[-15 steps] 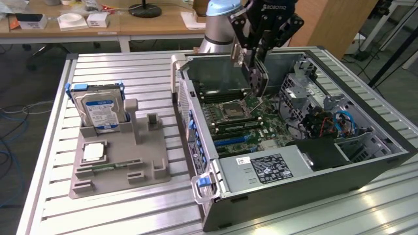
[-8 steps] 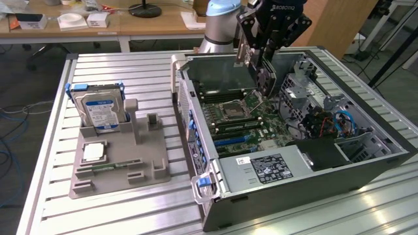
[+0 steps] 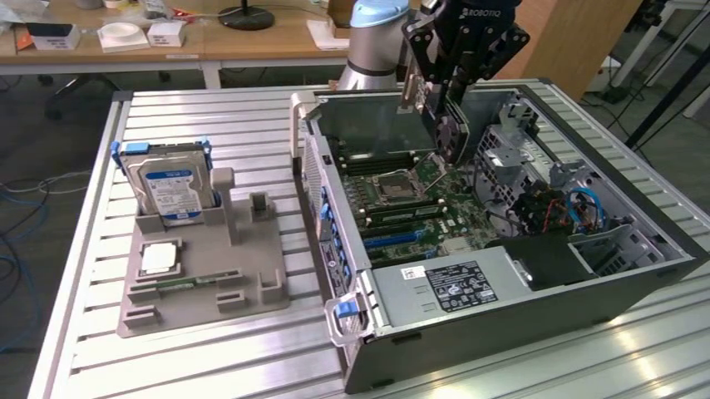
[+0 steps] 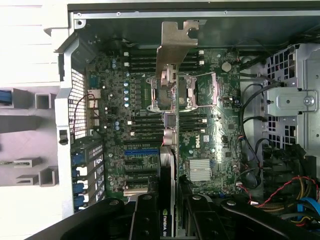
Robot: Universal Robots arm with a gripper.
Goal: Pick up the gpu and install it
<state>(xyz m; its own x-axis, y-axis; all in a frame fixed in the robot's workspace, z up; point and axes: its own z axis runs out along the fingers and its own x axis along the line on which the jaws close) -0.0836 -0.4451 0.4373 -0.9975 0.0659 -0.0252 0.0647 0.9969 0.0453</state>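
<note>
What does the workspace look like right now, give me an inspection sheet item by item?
Surface: slatted metal table, bearing an open computer case and a grey holder tray.
Job's things: gpu hangs above the motherboard, inside the case.
Clutter: hard drive upright in the tray.
Tool: shut on the gpu.
Cables: blue cables inside the case.
Surroundings: wooden desks behind; floor cables at the exterior view's left.

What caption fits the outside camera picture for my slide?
The gripper holds the gpu above the motherboard in the open computer case.

gpu: black and silver | motherboard: green | tray: plain grey
</note>
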